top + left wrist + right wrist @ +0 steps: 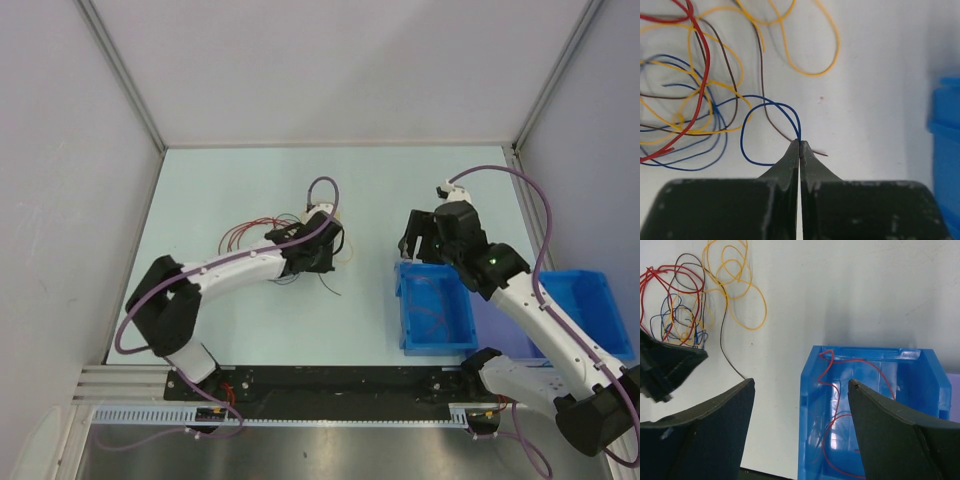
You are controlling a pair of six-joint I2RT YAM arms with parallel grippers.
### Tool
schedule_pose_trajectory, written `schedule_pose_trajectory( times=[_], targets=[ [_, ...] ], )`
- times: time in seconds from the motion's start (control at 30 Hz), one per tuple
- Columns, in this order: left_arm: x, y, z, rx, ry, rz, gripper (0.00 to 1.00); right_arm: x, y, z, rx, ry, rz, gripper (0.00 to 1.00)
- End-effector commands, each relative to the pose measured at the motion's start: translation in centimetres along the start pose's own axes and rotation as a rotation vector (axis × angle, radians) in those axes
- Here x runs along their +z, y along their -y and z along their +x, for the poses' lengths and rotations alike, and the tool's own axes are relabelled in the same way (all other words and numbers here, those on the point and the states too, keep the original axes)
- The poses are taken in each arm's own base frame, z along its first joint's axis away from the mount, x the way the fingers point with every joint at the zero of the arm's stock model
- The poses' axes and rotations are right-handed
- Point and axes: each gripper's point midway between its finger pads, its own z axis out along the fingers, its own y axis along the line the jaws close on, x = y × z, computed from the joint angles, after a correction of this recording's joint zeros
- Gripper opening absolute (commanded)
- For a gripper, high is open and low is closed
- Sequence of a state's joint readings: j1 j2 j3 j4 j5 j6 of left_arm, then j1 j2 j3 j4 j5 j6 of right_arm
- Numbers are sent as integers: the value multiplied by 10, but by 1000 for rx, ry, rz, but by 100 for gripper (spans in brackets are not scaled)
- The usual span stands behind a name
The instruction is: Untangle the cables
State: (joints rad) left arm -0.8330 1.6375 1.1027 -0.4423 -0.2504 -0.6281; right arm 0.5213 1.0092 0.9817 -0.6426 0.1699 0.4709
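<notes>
The cables lie in a loose tangle of red, yellow, blue and dark wires on the table, left of centre. My left gripper sits at the tangle's right edge. In the left wrist view the left gripper is shut, with a blue wire loop pinched at its tips. The rest of the tangle spreads up and left. My right gripper is open and empty. It hovers over the far left corner of a blue bin that holds a red wire. The right gripper's jaws stand wide apart.
The blue bin stands right of centre, and a second blue bin stands at the far right. Grey walls enclose the table on the left, back and right. A dark wire end trails toward the bin.
</notes>
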Motion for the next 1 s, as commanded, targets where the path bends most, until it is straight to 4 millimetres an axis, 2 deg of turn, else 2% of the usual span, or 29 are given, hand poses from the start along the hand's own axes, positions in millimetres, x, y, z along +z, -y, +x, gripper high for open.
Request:
schedule_pose_trajectory(
  times=[0.0,0.07,0.1,0.2,0.23,0.3,0.33,0.37,0.4,0.47,0.5,0.57,0.6,0.63,0.67,0.7,0.77,0.8,0.83,0.87,0.9,0.97],
  targets=[
    [-61,20,-58,12,147,88,0,-6,-4,-9,17,47,-9,79],
    [-80,20,-73,36,177,95,0,-6,-6,-8,16,45,-13,79],
    [-96,27,-93,36,225,112,0,-7,-7,-7,11,43,-19,79],
    [-127,29,-120,80,277,109,0,-10,-9,-8,17,51,-24,79],
    [-152,37,-146,75,345,133,0,-10,-9,-7,17,49,-26,79],
    [-174,37,-165,109,383,128,0,-13,-9,-7,20,54,-24,79],
    [-208,44,-193,100,467,163,0,-14,-9,-7,21,55,-26,79],
    [-224,40,-202,128,494,142,0,-15,-9,-6,22,52,-24,79],
    [-263,45,-233,108,591,173,0,-16,-9,-6,23,56,-26,79],
    [-302,44,-254,143,659,182,0,-19,-8,-6,29,60,-25,79],
    [-353,47,-280,116,784,241,0,-20,-8,-7,30,63,-26,79],
    [-401,51,-294,140,903,325,0,-23,-10,-6,34,64,-31,79],
    [-430,45,-290,141,962,372,0,-24,-10,-7,39,69,-32,79],
    [-444,43,-288,158,1005,397,0,-26,-9,-7,39,71,-33,79],
    [-468,46,-295,142,1101,459,0,-27,-10,-7,42,76,-34,79],
    [-469,34,-280,140,1107,458,0,-28,-10,-7,48,75,-33,79],
    [-474,26,-276,109,1155,458,0,-30,-9,-6,51,77,-33,79],
    [-444,24,-269,111,1102,416,0,-31,-9,-7,54,81,-33,79],
    [-443,19,-262,98,1092,415,0,-31,-9,-6,54,78,-33,79],
    [-430,18,-255,103,1059,404,0,-33,-9,-6,57,80,-34,79],
    [-398,21,-243,120,988,384,0,-33,-9,-7,56,83,-36,79],
    [-380,22,-225,118,929,410,0,-34,-13,-7,59,83,-52,79]
  ],
)
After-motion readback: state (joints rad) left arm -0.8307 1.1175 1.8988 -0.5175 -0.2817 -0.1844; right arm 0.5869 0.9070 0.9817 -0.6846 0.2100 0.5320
